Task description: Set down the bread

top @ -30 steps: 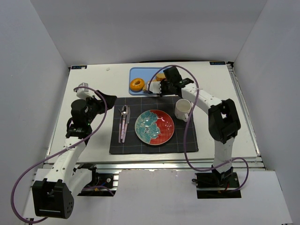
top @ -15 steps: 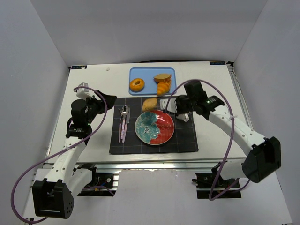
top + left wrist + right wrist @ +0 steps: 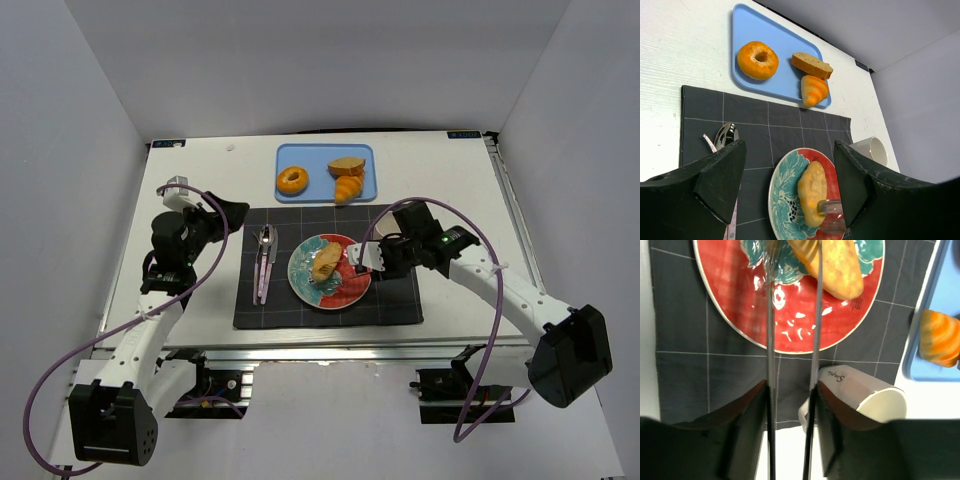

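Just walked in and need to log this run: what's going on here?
The right hand reaches over the red and teal plate, its jaws parted at one end of the bread, which lies on the plate. The left hand hangs open near the far left corner of the dark mat, holding nothing. The donut and croissant sit on the blue tray behind.

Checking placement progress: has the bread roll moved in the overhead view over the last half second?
Yes. The bread came down the overhead view, from the far strip of the placemat onto the plate.
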You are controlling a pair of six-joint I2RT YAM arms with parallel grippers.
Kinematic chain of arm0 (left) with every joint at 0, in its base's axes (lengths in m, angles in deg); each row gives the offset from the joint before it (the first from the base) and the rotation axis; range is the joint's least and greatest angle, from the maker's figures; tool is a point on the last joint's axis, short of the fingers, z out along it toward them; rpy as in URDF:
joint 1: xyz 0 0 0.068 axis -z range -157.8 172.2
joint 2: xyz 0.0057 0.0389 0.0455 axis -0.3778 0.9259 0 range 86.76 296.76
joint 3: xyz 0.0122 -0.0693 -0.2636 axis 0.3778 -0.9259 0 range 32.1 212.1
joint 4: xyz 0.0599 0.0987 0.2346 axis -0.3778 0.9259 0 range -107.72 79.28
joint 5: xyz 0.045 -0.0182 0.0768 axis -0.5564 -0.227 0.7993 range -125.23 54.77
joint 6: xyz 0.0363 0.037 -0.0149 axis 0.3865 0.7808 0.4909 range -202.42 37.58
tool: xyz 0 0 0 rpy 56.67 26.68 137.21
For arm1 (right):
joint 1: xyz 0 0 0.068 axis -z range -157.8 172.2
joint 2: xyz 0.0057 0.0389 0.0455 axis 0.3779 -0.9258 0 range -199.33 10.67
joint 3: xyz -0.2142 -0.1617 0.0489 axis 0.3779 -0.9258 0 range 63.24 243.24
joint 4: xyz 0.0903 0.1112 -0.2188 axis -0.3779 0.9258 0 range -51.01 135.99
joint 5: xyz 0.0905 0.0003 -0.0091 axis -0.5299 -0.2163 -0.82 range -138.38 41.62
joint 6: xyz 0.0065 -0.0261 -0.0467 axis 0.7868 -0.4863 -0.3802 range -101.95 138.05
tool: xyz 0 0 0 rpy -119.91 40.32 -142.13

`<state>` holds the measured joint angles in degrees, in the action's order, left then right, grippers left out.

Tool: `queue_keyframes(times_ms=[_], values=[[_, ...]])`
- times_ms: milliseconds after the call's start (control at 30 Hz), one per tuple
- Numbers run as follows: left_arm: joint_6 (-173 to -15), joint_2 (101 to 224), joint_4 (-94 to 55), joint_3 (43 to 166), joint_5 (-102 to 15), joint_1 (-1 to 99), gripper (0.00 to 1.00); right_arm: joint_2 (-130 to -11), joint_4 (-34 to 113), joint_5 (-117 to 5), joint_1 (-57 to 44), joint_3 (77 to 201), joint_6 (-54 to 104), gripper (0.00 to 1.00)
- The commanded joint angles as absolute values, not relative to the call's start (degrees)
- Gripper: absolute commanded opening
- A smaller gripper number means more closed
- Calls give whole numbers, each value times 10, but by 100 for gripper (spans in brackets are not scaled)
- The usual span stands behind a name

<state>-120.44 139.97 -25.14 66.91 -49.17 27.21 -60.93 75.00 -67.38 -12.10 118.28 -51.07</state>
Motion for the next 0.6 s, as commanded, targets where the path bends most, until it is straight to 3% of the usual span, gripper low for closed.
queue_keyframes(times_ms=[0,167,367,467,567], values=[[-1206,1392,-257,665,-488,275,80,-590,751,-694,-125,1180,-506,50],[-1207,1387,-255,663,-487,275,80,-573,764,-708,-124,1185,-509,52],[-1207,1385,-254,666,-488,274,80,-535,772,-714,-124,1200,-488,47],[-1208,1386,-258,665,-489,275,80,-528,741,-717,-105,1219,-410,38],[-1214,1391,-268,664,-495,274,80,-548,693,-714,-40,1247,-274,20]])
